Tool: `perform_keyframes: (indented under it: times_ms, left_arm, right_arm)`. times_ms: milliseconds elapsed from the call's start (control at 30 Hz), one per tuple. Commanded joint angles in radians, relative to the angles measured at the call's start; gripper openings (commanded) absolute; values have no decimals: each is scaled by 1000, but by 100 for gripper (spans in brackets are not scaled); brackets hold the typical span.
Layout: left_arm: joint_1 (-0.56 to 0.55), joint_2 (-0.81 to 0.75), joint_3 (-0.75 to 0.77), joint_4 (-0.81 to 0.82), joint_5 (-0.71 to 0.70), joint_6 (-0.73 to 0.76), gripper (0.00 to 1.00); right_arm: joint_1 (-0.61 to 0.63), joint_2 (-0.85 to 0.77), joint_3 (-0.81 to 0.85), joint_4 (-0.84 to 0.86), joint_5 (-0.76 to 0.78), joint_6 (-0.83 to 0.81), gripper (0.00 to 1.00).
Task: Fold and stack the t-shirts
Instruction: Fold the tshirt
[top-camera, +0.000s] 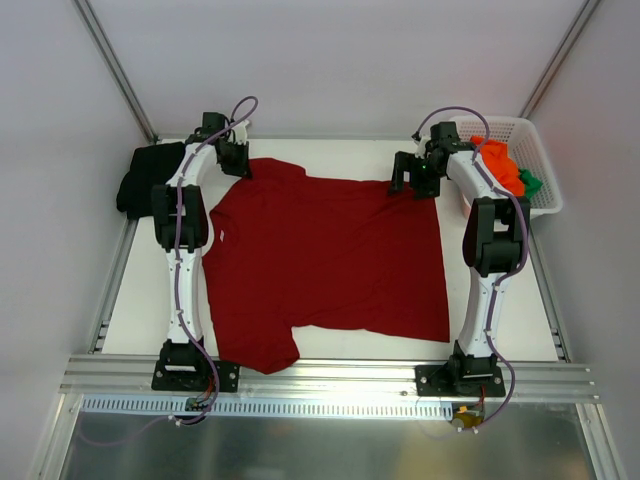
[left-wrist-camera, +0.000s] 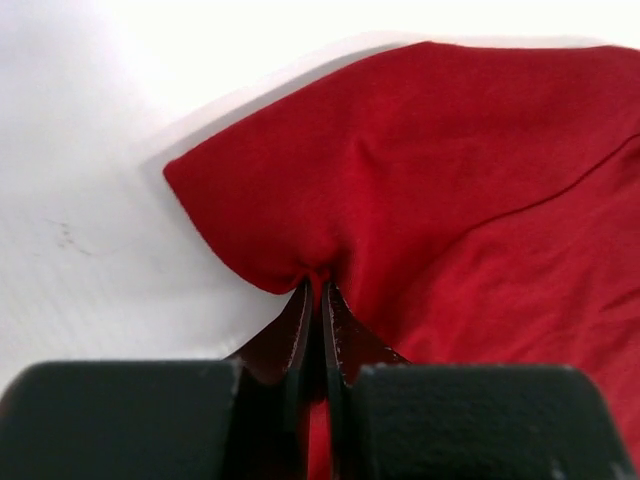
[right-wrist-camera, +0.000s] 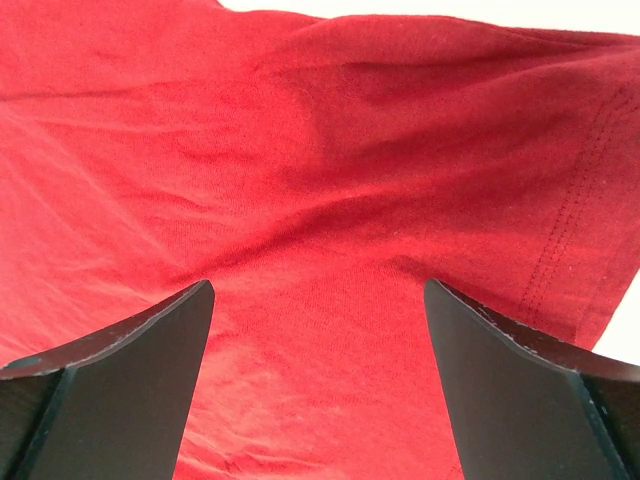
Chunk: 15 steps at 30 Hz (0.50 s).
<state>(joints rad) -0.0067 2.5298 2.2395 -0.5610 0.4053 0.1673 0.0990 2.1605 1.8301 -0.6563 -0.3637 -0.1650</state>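
A dark red t-shirt (top-camera: 330, 260) lies spread flat on the white table, collar to the left and hem to the right. My left gripper (top-camera: 238, 160) is at its far left sleeve; in the left wrist view the gripper (left-wrist-camera: 320, 287) is shut on a pinch of the sleeve's edge (left-wrist-camera: 300, 200). My right gripper (top-camera: 412, 178) hovers open over the shirt's far right hem corner; in the right wrist view the gripper (right-wrist-camera: 318, 290) has red cloth (right-wrist-camera: 320, 180) between its spread fingers and holds nothing. A black t-shirt (top-camera: 150, 175) lies folded at the far left.
A white lattice basket (top-camera: 540, 150) stands at the far right and holds an orange t-shirt (top-camera: 500, 165) and a green one (top-camera: 530, 182). An aluminium rail (top-camera: 330, 375) runs along the near table edge. White walls close in on both sides.
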Motion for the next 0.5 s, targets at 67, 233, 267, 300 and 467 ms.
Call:
perform_keyframes:
  times_ms: [67, 233, 267, 300, 467]
  left_arm:
    - [-6, -14, 54, -23, 86, -65, 0]
    - [-1, -28, 51, -25, 89, -65, 0]
    - [-1, -29, 51, -24, 87, -61, 0]
    - [-3, -31, 51, -23, 86, -61, 0]
    - [-1, -48, 43, -23, 78, -48, 0]
  right_arm:
    - [2, -60, 60, -64, 113, -8, 91]
    - [-13, -28, 98, -106, 261, -4, 93]
    - [-13, -25, 101, -111, 278, -5, 95]
    - [-13, -24, 101, -112, 293, -4, 95]
    - [-5, -24, 130, -121, 475, -16, 99]
